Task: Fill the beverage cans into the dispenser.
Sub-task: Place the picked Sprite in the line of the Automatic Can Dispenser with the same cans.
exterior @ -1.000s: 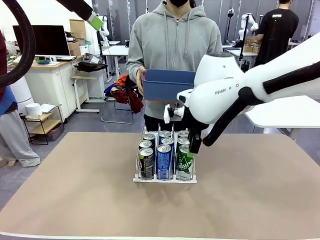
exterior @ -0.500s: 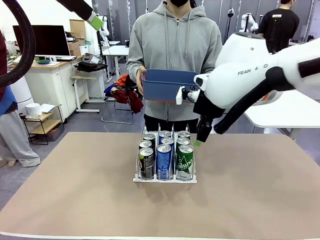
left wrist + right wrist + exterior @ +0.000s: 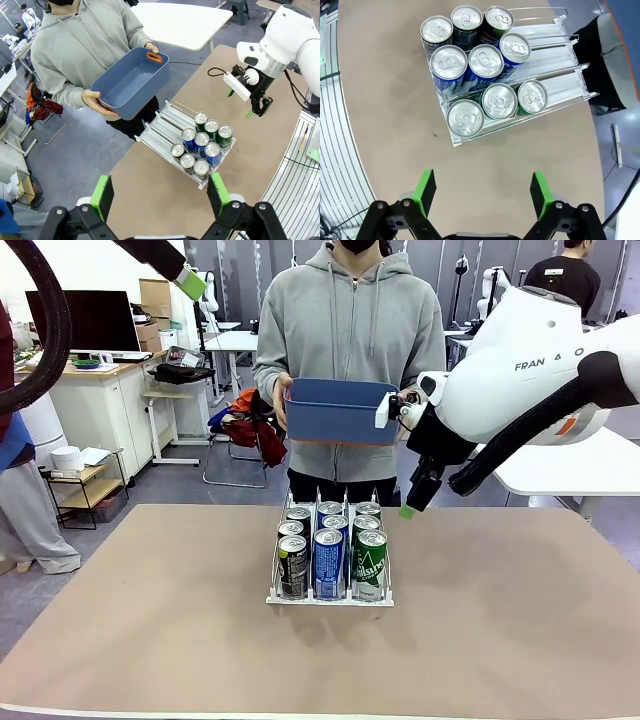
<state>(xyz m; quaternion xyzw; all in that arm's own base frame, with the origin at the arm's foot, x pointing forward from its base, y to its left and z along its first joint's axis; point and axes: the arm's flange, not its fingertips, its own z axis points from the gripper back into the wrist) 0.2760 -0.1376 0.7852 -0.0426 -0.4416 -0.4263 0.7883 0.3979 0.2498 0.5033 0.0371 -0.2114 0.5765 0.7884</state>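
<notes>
The dispenser [image 3: 330, 597], a white wire rack, sits mid-table with several beverage cans [image 3: 328, 560] upright in its three lanes: black-and-grey on the left, blue in the middle, green on the right. My right gripper [image 3: 408, 508] hangs open and empty in the air, just right of and above the rack's back. From its wrist I look down on the silver can tops [image 3: 485, 60] and the bare rails of the dispenser [image 3: 555, 80], with my right gripper [image 3: 483, 187] spread wide. My left gripper [image 3: 160, 192] is open, high above the table, overlooking the cans [image 3: 202, 145].
A person stands at the far edge holding an empty blue bin [image 3: 340, 410] with both hands, above and behind the rack. The blue bin [image 3: 131, 82] has an orange handle. Bare brown tabletop [image 3: 500, 620] lies around the rack. A white table stands at right.
My right gripper has lifted from beside the front green can and drawn back up and to the right, open. The cans, the rack and the person's bin stay put.
</notes>
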